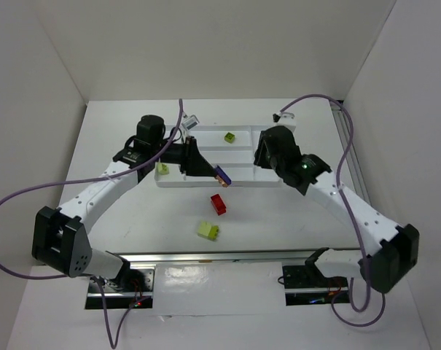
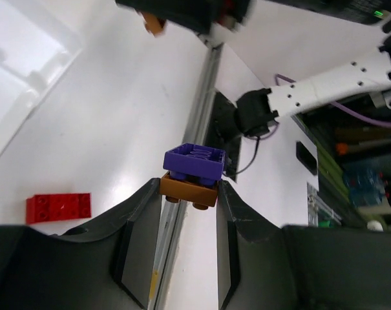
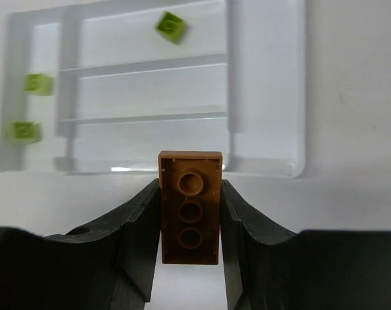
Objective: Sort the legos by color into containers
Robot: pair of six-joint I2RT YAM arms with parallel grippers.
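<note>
Your left gripper (image 2: 189, 186) is clamped on a brown-orange brick (image 2: 186, 189) with a purple brick (image 2: 194, 161) stuck to it. In the wrist view the purple one sits just past the fingertips, and the pair's longer side runs along the fingers. From above, you can see that pair held over the near rim of the white tray (image 1: 238, 169), with the fingers pointing right and toward you.

Your right gripper (image 3: 190, 184) is closed on a brown brick (image 3: 190, 213). Its underside, with three round tubes, faces the camera, and its long axis lies along the fingers and points at the tray's near rim.

One lime brick (image 1: 229, 136) lies in the far long compartment. A second lime brick (image 3: 38, 83) and a third lime brick (image 3: 25, 131) sit in the narrow left-end compartment.

The red brick (image 1: 219, 203) lies on the table (image 1: 278, 219) on the near side of the tray, its long axis running near to far with a slight tilt. The pale yellow-green brick (image 1: 208, 230) lies close by, nearer to you
</note>
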